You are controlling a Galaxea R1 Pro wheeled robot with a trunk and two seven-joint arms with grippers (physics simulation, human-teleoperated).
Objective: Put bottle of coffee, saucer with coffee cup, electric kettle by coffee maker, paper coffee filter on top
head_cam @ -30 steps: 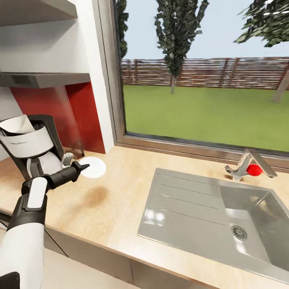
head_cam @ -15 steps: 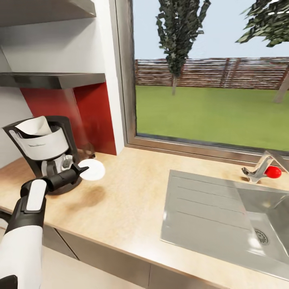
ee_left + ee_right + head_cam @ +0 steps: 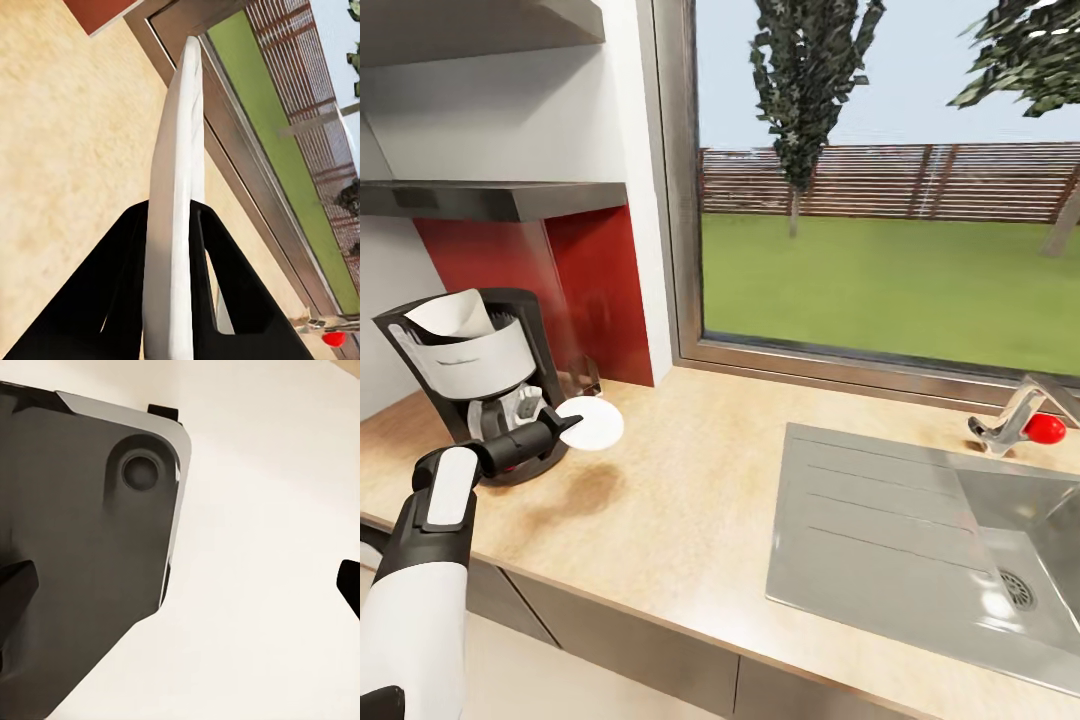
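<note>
The coffee maker [image 3: 472, 385] stands at the left of the countertop [image 3: 690, 490], with a white paper coffee filter [image 3: 450, 314] sitting in its top. My left gripper [image 3: 567, 425] is shut on the rim of the white saucer [image 3: 594, 424], holding it a little above the counter just right of the coffee maker's base; its shadow falls on the wood below. In the left wrist view the saucer [image 3: 176, 180] shows edge-on between the black fingers [image 3: 112, 300] of the left gripper [image 3: 171, 262]. My right gripper [image 3: 180, 585] is open, its fingertips far apart over a pale floor.
A steel sink [image 3: 930, 540] with a drainboard fills the counter's right side, and a faucet with a red knob [image 3: 1044, 428] stands behind it. A thick dark grey shelf [image 3: 490, 198] hangs above the coffee maker against a red backsplash [image 3: 590, 290]. A large window [image 3: 890, 190] runs along the back.
The whole picture has shifted right, so the camera moved. The saucer in my left gripper now sits closer to the coffee maker's base than a second ago.
</note>
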